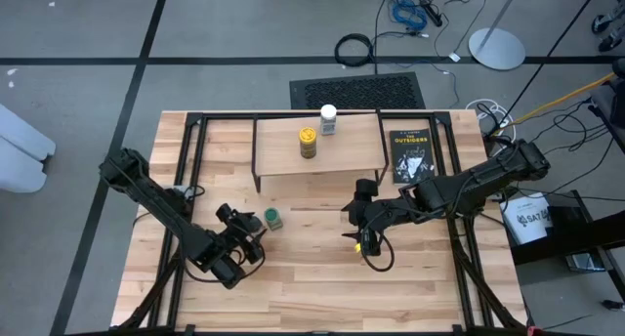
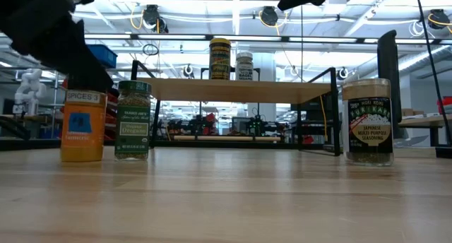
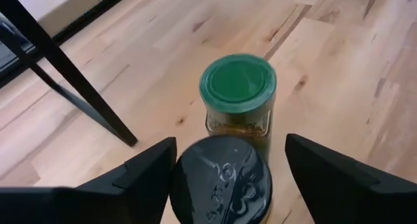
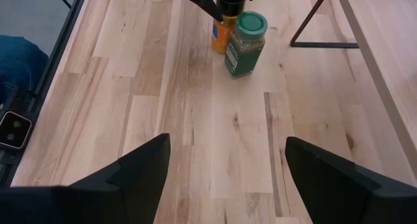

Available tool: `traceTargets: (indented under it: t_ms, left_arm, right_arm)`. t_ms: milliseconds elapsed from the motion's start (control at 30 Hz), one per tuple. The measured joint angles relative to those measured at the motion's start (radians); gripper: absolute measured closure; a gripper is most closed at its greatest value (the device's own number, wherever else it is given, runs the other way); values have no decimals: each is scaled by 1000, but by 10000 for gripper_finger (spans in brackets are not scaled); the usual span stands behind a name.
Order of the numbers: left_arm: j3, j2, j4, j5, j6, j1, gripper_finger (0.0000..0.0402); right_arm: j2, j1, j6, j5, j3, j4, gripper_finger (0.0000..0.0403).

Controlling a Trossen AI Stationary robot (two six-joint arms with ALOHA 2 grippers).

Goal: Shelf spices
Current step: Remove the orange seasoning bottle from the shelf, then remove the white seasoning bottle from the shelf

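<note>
Toward the lower left of the high view, the left claw [image 1: 242,236] hangs over a jar with a dark lid [image 3: 221,182]. The left wrist view shows its fingers spread wide on either side of that lid, with a gap on the right, so it has hold of nothing. Just beyond stands a jar with a green lid [image 3: 238,94], close against the first. In the low view the two sit side by side at the left of the frame, and the dark-lidded one shows orange contents.

Right of centre in the high view, the right claw [image 1: 363,229] is over the tabletop [image 1: 312,287]. Its own camera shows its fingers wide apart, with only bare wood between them.

At the upper middle of the high view, the shelf [image 1: 283,150] carries two jars, one with a yellow lid [image 1: 308,141] and one with a white lid [image 1: 328,119], standing upright and near each other. A black book [image 1: 410,152] lies just right of the shelf. At the right of the low view, a fifth jar with a black label [image 2: 367,121] stands upright on the table.
</note>
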Motion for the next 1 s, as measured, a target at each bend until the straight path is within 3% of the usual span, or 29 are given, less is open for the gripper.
traceTargets:
  t_ms: [367,533,700,900,1000]
  left_arm:
    - [2,-177,2,-23,144,0,90]
    - [2,-259,2,-140,189,16,90]
    - [2,-328,15,-174,258,60,91]
    - [3,-386,86,-175,477,104,91]
    - [14,-404,150,-179,661,125,91]
  right_arm:
    - [0,-46,-64,3,0,80,111]
    - [0,-105,-169,113,0,128,111]
    - [0,-214,-303,119,0,190,111]
    - [-2,-397,-389,-41,0,267,111]
    - [-2,-485,-389,-136,4,298,110]
